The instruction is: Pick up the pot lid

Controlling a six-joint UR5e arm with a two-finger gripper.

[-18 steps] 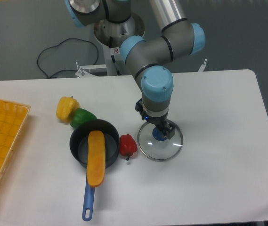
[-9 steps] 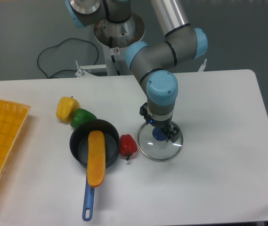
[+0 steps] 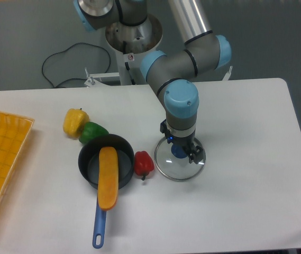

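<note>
camera view from the fixed spot: one gripper, fingers parted and grasping nothing, two fingertips with a gap between. right under it, one lid, clear, lies on the one white table, its single blue knob below that gap. i count three peppers, all left of the gripper: one red, nearest, just beside the lid; one green and one yellow, farther off, close together. lower left of the gripper sits one black pan with one blue handle, and one long orange thing leans out over its rim. well off to the gripper's left, one orange crate; behind and left, one dark cable, looping.
</note>
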